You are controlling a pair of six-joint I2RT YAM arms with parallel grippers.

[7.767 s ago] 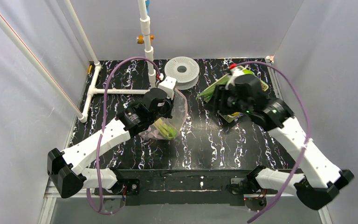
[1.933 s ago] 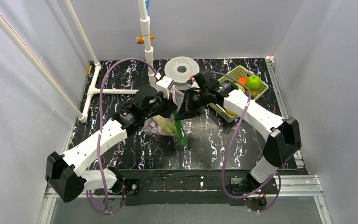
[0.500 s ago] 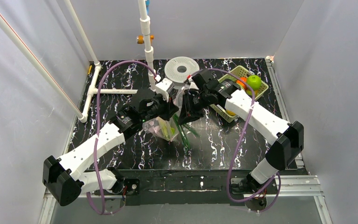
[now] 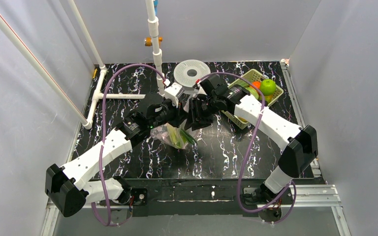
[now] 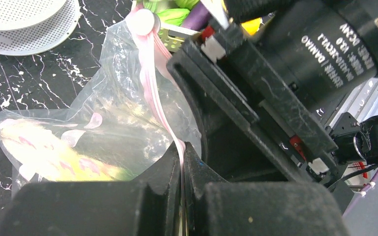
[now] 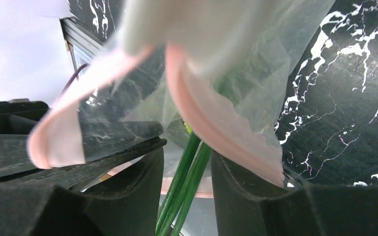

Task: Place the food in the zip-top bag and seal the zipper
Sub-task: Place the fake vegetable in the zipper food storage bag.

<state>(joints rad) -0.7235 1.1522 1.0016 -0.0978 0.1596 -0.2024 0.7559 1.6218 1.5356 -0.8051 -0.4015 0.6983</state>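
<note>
The clear zip-top bag point(image 4: 169, 133) hangs at the table's middle with yellow-green food point(image 5: 59, 157) inside. My left gripper point(image 4: 178, 117) is shut on its pink zipper strip point(image 5: 150, 73) and holds the mouth up; the pinch shows in the left wrist view point(image 5: 182, 147). My right gripper point(image 4: 195, 120) is right beside it at the bag mouth. In the right wrist view its jaws point(image 6: 187, 155) stand part open around long green stalks point(image 6: 184, 189) that run down past the pink zipper point(image 6: 211, 123) into the bag point(image 6: 256, 73). The stalks' lower end shows through the bag point(image 4: 184, 137).
A yellow-green lattice basket point(image 4: 250, 75) at the back right holds a green apple point(image 4: 268, 87), an orange ball point(image 4: 256, 84) and other pieces. A white perforated disc point(image 4: 192, 73) lies behind the bag. A white pipe frame point(image 4: 123, 96) stands at the back left.
</note>
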